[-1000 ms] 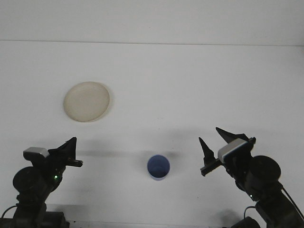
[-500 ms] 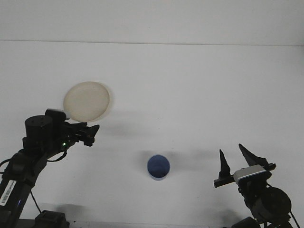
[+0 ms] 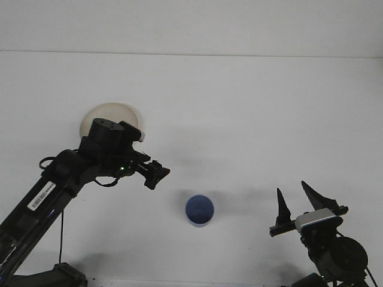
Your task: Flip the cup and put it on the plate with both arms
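One front view: the small blue round cup [image 3: 198, 210] sits low centre on the white worktop, just down-right of the left end effector [image 3: 154, 174], the nearer one. Left arm stretches diagonally, hiding part of the cream round plate [image 3: 108, 112]; its grip I cannot tell. Right end effector [image 3: 298, 203], lower right, spread wide, empty.

We cannot read any words or numbers here. The only thing like a label is a small white sticker [image 3: 41, 194] with tiny dark print on the long black left robot arm [image 3: 66, 176], on the lower part of the arm, down and to the left of its round black joint. The print is too small and blurry for us to make out.
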### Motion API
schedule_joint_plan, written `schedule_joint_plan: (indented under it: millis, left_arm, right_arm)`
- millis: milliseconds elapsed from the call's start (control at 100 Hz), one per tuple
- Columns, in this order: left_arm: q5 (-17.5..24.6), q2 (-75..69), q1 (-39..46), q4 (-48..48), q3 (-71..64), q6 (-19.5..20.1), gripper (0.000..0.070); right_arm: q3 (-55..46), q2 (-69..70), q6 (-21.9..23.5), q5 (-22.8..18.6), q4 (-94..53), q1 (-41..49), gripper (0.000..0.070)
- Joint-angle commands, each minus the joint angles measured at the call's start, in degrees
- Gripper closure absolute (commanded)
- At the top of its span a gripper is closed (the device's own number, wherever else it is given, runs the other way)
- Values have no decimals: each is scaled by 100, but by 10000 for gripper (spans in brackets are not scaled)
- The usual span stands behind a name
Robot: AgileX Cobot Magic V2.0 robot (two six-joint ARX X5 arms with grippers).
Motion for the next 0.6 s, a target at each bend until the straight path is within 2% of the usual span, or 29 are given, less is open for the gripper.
schedule_joint_plan:
  millis: [0,340,590]
  left_arm:
    - [28,297,-188,-168,229,232,156]
    - [2,1355,-1231,-339,398,267,156]
    - [-380,1838,-1687,-313,398,289,156]
  right_arm:
    - [48,4,-46,22,79,24,285]
    - [48,4,-44,17,92,24,285]
    - [48,4,-42,15,92,24,285]
